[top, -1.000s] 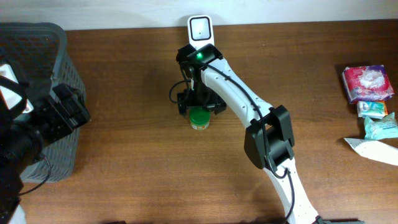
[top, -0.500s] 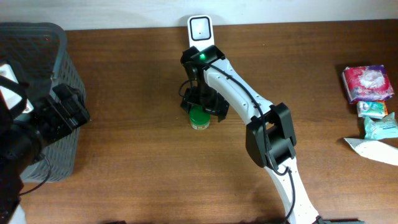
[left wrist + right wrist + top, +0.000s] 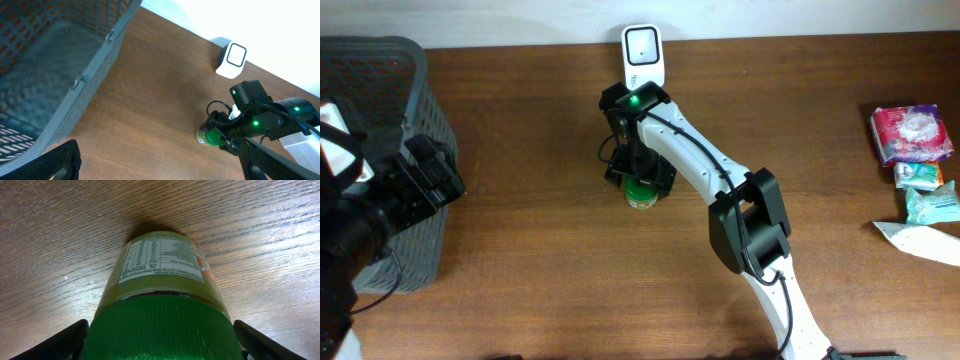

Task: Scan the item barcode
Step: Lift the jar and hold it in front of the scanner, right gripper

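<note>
Straddling the jar (image 3: 162,262) lid, the right gripper (image 3: 638,176) has 1 finger on each side; clamped or not, can't tell. A top hold leaves the label clear for the scanner (image 3: 643,47) just behind. The left gripper (image 3: 160,152) hangs wide open, empty, beside the basket (image 3: 95,75).
</note>
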